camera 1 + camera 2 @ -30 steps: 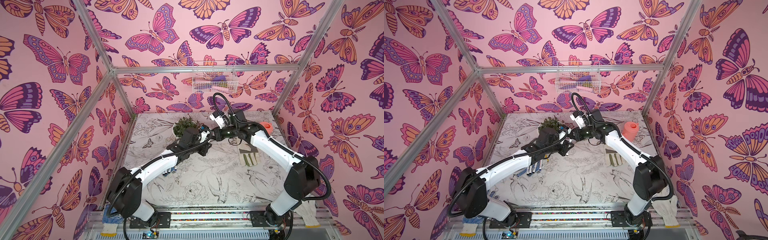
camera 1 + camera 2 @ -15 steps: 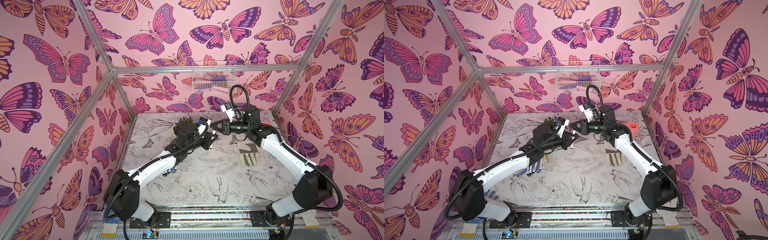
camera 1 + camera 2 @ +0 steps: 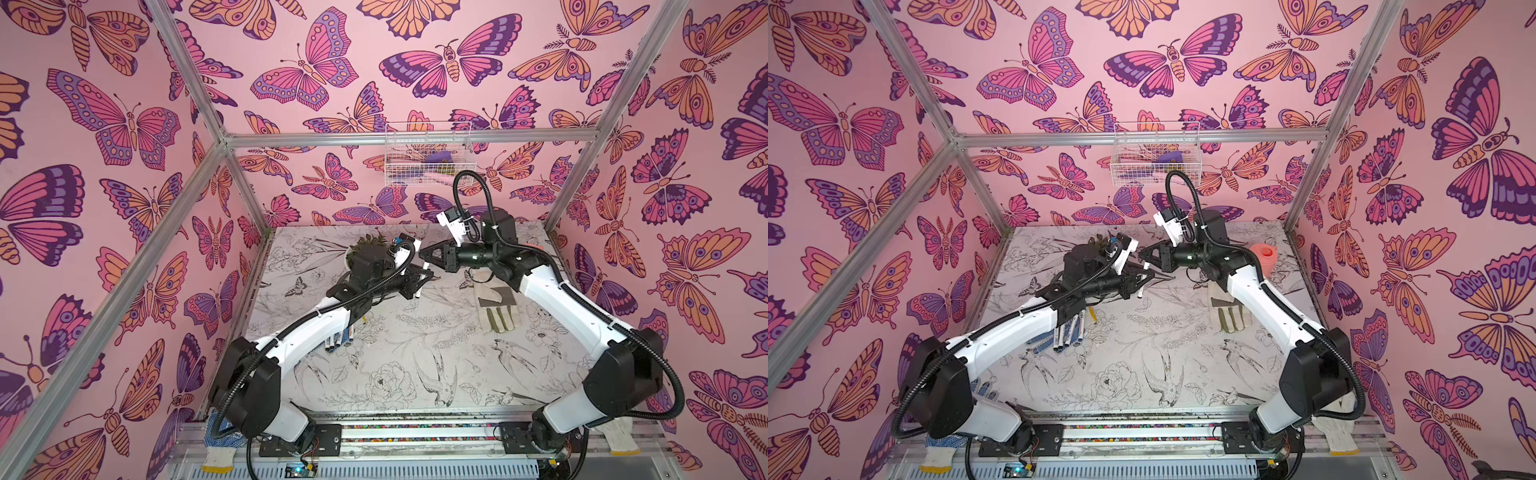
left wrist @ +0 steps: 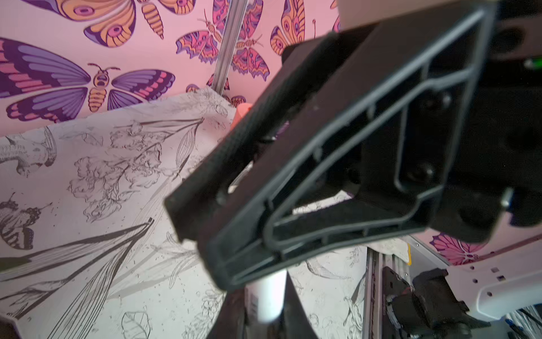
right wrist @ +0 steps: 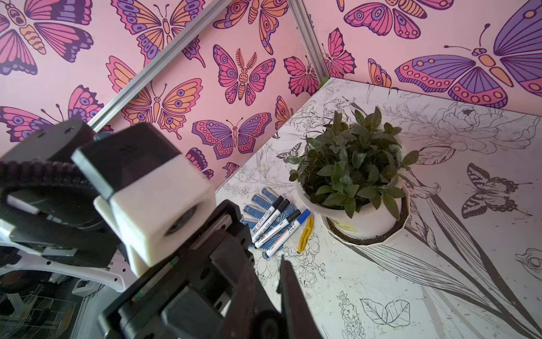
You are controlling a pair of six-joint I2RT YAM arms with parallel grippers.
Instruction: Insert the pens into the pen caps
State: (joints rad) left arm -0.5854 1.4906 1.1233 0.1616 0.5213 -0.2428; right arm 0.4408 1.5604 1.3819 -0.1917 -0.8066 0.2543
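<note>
Lying on a blue-dotted glove (image 5: 249,210) beside the potted plant (image 5: 352,164) are four capped pens (image 5: 274,224), while near the plant the left gripper (image 3: 1136,284), jaws clamped on a white pen (image 3: 1141,288), faces the right gripper (image 3: 1143,257), jaws closed, contents unclear.

The tabletop (image 3: 395,365) cover looks matt, kinda printed-paper-ish. Frame bars (image 3: 411,137) are brushed metal. The pens (image 5: 268,217) have smooth, glossy plastic barrels, the glove (image 5: 265,193) is knitted cloth, and the pot (image 5: 366,226) looks glazed.
</note>
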